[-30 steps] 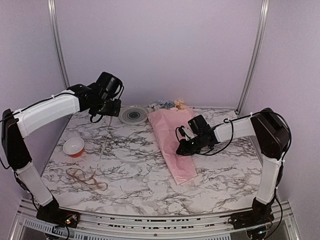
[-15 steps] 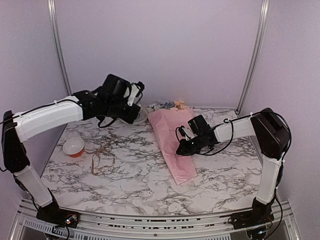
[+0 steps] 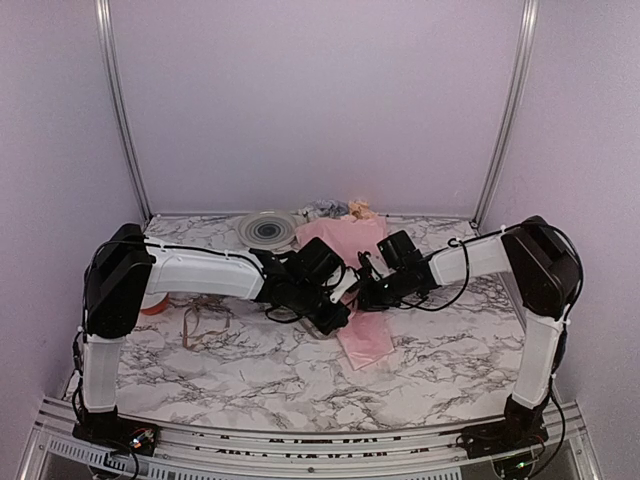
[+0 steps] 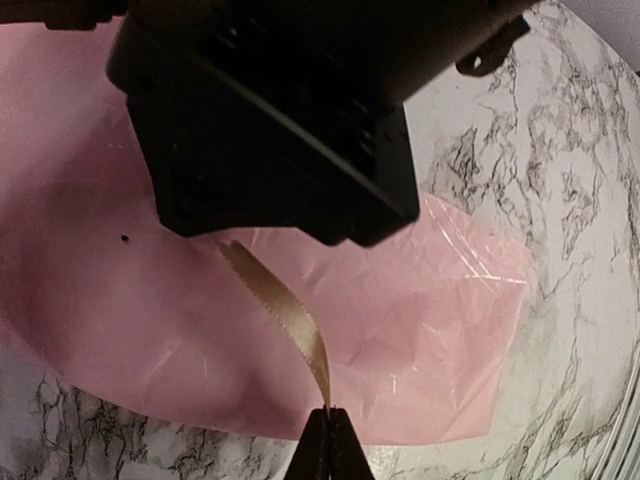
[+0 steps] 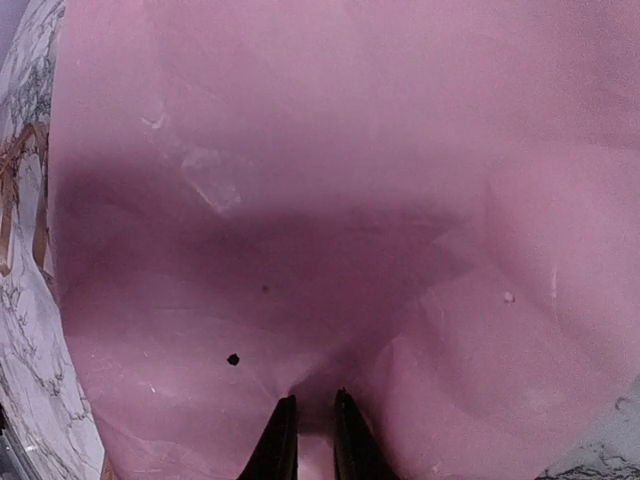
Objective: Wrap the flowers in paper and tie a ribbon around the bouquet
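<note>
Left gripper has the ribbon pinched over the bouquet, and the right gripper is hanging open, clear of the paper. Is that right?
Not quite. The right gripper is part open but not clear: the right wrist view shows it down at a pink paper fold of the bouquet. The rest holds: the left gripper pinches the ribbon over the bouquet.

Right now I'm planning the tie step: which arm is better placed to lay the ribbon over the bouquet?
Left. The left tool is shut on the ribbon, over the bouquet; the right tool is part open, down at the bouquet.
</note>
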Motion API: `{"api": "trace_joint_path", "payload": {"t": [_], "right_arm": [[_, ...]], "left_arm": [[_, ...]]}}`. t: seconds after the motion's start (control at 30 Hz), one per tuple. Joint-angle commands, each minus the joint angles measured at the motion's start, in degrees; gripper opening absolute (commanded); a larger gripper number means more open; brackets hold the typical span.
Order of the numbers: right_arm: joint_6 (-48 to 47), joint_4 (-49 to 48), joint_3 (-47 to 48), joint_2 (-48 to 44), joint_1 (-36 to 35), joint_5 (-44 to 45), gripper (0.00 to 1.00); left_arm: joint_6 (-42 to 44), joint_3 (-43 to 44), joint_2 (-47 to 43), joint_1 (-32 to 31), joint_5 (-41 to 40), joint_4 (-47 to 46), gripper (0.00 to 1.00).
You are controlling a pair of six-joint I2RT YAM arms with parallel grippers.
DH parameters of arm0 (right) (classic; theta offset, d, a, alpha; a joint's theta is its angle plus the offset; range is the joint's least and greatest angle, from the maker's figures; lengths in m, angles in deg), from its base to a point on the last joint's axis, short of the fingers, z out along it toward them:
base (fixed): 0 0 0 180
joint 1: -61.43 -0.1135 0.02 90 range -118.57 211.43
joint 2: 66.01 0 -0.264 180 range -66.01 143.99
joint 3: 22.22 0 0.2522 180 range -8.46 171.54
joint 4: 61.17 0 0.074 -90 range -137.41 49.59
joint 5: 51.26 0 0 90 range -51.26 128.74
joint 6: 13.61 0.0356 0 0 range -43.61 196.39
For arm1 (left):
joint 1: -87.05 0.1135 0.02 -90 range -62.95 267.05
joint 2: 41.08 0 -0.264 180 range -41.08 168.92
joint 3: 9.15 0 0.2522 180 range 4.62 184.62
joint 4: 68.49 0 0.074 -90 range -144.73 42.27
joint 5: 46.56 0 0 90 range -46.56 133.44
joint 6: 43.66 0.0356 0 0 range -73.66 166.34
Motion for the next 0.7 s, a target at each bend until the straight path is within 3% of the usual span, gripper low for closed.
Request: {"api": "trace_joint_path", "payload": {"t": [0.0,0.67], "right_arm": [[1.25,2.99,-2.39,0.96,0.12,0.69,0.14],[6.29,-1.1,-5.24,-8.56,2.72,-3.21,0.14]], "left_arm": [[-4.73,4.16,2.6,0.84,-3.57,-5.1,0.0],[-8.11,6.72,12.23,2.69,-3.78,-1.91,0.0]]}}
